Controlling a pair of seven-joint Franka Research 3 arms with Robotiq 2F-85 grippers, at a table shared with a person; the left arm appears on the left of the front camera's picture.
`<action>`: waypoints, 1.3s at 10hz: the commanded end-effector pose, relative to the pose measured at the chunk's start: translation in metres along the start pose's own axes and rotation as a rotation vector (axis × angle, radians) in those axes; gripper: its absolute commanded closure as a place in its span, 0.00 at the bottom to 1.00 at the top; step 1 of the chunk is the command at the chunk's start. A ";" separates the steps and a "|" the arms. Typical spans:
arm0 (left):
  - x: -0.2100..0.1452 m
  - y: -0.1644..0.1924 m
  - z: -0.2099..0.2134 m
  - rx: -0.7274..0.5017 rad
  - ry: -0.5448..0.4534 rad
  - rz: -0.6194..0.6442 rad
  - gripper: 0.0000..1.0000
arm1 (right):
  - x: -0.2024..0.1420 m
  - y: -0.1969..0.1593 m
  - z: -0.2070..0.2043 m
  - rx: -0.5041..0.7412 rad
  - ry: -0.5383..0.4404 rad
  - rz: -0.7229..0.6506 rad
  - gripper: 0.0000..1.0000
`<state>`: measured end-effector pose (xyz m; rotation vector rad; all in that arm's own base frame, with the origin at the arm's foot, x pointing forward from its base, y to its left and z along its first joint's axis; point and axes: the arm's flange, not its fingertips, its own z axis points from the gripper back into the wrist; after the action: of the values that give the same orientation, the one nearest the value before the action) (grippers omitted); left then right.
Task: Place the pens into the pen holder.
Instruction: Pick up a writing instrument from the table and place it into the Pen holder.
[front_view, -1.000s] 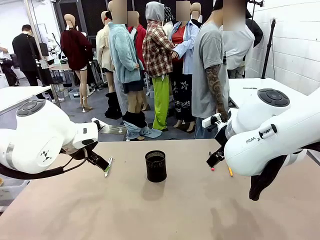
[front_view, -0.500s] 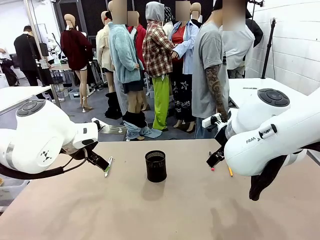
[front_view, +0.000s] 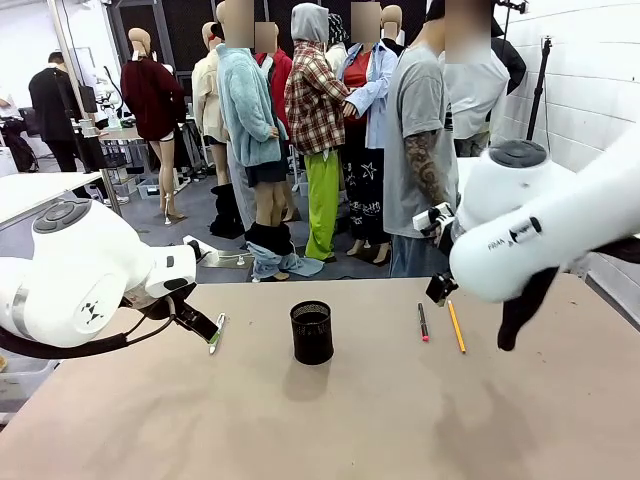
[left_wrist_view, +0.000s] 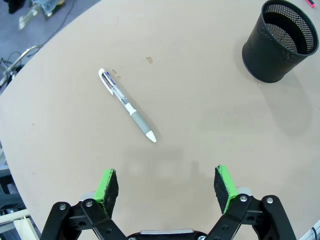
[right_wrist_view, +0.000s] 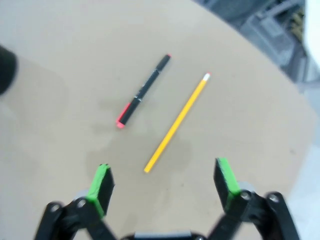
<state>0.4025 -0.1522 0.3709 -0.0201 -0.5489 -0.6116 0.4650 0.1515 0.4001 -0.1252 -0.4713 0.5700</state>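
The right arm (front_view: 540, 240) has shifted a little over the table (front_view: 300, 430). A dark pen with a pink tip (front_view: 423, 322) and a yellow pencil (front_view: 456, 326), mostly hidden behind it before, are now seen lying flat side by side. They lie to the right of the black mesh pen holder (front_view: 312, 332) and well apart from it. In the slightly blurred right wrist view, the right gripper (right_wrist_view: 162, 182) is held above these two with its jaws spread wide and nothing between them. The left arm has not been moved. The left gripper (left_wrist_view: 167, 182) is likewise spread wide and empty, above a silver-white pen (left_wrist_view: 127, 105) lying left of the holder. No pen is seen in the holder, so the task is judged barely begun, with the right-hand pair now exposed for picking up.
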 end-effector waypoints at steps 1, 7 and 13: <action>0.000 0.001 0.000 0.000 -0.001 0.003 0.00 | 0.042 0.012 -0.036 -0.015 0.176 -0.045 0.00; 0.000 0.001 0.000 0.000 -0.001 0.003 0.00 | 0.035 -0.006 -0.056 -0.032 0.293 -0.115 0.00; 0.000 0.001 0.000 0.000 -0.001 0.003 0.00 | 0.052 -0.036 -0.099 0.029 0.439 -0.371 0.00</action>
<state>0.4026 -0.1524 0.3707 -0.0197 -0.5485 -0.6120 0.5564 0.1380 0.3410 -0.1468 -0.0817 0.1987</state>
